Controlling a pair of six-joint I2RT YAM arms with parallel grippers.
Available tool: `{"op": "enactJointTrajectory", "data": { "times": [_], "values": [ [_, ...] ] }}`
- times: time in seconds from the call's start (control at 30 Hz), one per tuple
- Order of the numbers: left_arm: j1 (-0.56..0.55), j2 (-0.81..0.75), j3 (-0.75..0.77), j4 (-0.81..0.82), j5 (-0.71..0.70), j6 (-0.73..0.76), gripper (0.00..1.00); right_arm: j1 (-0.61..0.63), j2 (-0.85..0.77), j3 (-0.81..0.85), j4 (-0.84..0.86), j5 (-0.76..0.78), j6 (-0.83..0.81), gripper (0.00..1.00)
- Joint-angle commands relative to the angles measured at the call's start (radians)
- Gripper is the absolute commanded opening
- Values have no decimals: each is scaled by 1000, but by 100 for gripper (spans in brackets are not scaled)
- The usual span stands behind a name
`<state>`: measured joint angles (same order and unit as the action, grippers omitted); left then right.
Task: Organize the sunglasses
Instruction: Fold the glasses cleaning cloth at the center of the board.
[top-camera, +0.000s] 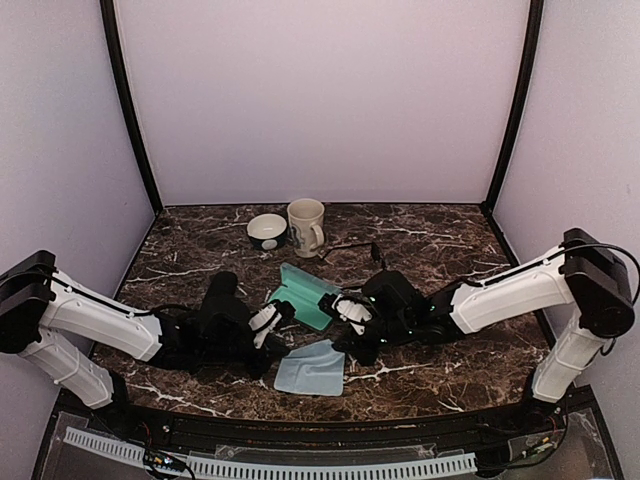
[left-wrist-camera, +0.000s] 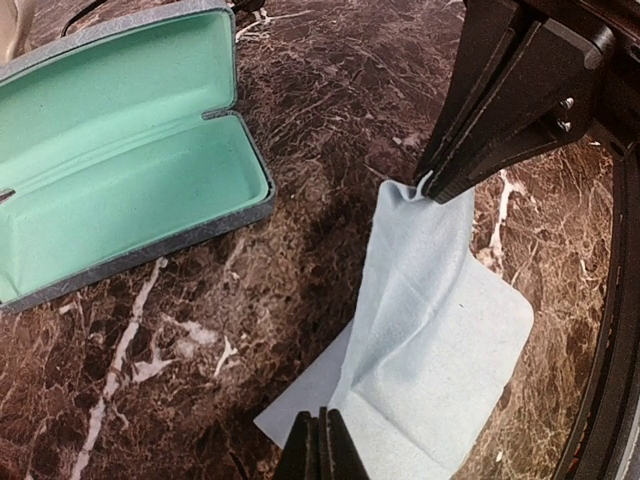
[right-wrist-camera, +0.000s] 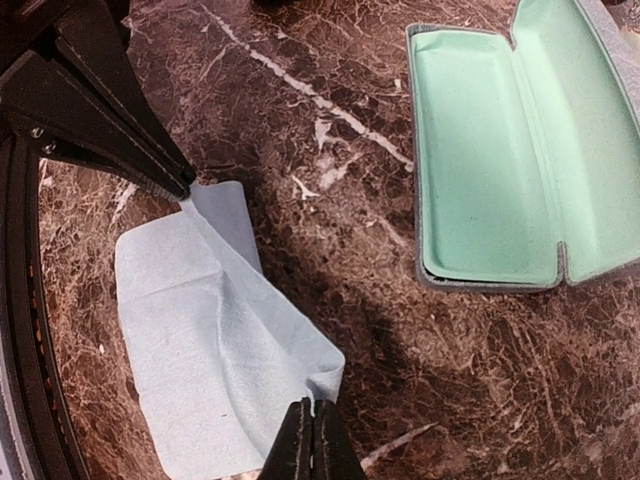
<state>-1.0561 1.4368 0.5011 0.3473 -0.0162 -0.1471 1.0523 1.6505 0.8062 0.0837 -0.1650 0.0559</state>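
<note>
the left gripper (left-wrist-camera: 321, 445) is pinched closed on one edge of the pale blue square cleaning cloth (left-wrist-camera: 440, 320), and the right gripper (right-wrist-camera: 313, 440) is clamped tight on its opposite corner. the thin black wire-framed sunglasses (top-camera: 350, 246) lie on the dark marble table (top-camera: 440, 240) beyond the open grey-blue, mint-lined hard case (top-camera: 305, 295), near the cream ceramic mug (top-camera: 305, 226).

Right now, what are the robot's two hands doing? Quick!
Left gripper: shut on the blue cloth.
Right gripper: shut on the same cloth.

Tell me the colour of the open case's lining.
Mint green; the case lining shows best in the left wrist view.
</note>
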Motion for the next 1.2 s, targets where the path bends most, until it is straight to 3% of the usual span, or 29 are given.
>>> {"op": "enactJointTrajectory", "data": {
  "times": [0.0,0.27,0.57,0.77,1.07,1.17],
  "values": [
    [9,-17,21,-23,1,29,0,8,20,28,64,40,-35,2],
    [26,-9,33,-29,121,15,2,6,28,32,96,44,-125,0],
    [93,-16,27,-11,209,0,39,-20,33,53,58,-7,-212,0],
    [169,7,31,-3,261,32,48,-49,26,71,9,-40,-267,0],
    [316,147,86,65,492,-43,67,-72,57,112,-38,-83,-292,0],
    [327,194,121,62,509,-74,68,-72,61,117,-43,-87,-289,0]
  ]
}}
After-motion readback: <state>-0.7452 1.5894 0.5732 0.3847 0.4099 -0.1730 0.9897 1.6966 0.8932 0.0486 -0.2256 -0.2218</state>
